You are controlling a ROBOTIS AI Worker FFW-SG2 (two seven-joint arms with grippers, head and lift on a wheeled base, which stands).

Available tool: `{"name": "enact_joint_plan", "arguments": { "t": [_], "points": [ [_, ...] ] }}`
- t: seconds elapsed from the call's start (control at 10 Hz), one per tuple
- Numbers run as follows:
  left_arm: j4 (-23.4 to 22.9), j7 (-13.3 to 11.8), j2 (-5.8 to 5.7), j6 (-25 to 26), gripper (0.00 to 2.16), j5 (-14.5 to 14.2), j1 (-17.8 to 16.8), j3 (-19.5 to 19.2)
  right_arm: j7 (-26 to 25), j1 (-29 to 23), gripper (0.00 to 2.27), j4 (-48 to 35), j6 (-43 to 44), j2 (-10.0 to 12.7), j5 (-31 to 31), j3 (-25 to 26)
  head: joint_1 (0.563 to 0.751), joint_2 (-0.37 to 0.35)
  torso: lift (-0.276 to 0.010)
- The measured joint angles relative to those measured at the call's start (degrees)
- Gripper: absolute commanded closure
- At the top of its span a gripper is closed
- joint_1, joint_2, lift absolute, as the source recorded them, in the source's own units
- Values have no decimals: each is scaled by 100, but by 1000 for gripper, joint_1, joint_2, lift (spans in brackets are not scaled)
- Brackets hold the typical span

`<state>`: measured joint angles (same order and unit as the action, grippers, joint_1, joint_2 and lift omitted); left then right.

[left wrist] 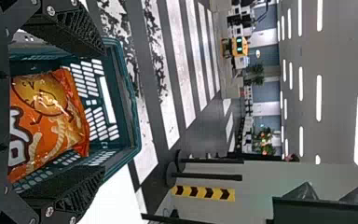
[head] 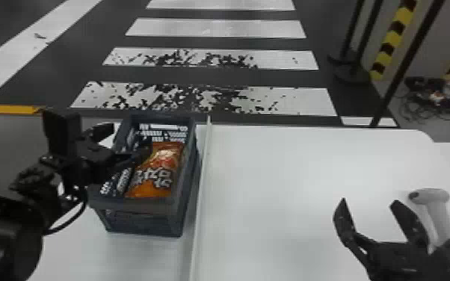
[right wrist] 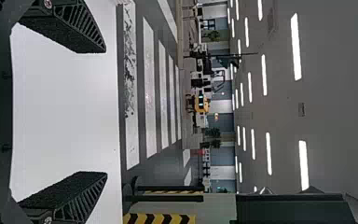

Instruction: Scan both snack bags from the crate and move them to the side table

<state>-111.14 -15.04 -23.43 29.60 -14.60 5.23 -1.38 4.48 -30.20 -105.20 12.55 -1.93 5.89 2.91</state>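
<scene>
- Standing wide apart, the fingers (left wrist: pixel 70 30) of the left gripper (head: pixel 127 139) clasp nothing; the gripper hangs over the left side of the crate (head: pixel 138 203).
- The orange snack bag (head: pixel 157 168) lies inside the crate, printed face up; how near the fingertips come to it is hard to judge from these angles.
- The right gripper (head: pixel 368 203) is likewise spread and holding nothing, above the white counter (head: pixel 273 168).
- Just beside it, on the robot's right, is the pale handheld scanner (head: pixel 437 209), its handle partly behind the gripper.
- The crate stands upright on the left, close alongside a raised white strip (head: pixel 199 187); the right gripper is well apart from it.
- Beyond the counter is a dark floor (head: pixel 198 43) with white stripes, and to the right of it a tangle of cables (head: pixel 433 101) near yellow-and-black striped posts (head: pixel 390 39).
</scene>
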Motion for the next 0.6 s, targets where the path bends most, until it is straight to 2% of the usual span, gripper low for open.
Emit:
{"name": "enact_joint_plan", "arguments": {
  "t": [0.4,0.6],
  "points": [
    [787,-732,-453,301,137,225,-893,512,0,-54,53,-15,-38,9,37,73,695,6,-99],
    [1256,-1128,-556,403,137,329,-1330,806,0,-69,53,-10,-38,9,43,77,695,1,-99]
  ]
}}
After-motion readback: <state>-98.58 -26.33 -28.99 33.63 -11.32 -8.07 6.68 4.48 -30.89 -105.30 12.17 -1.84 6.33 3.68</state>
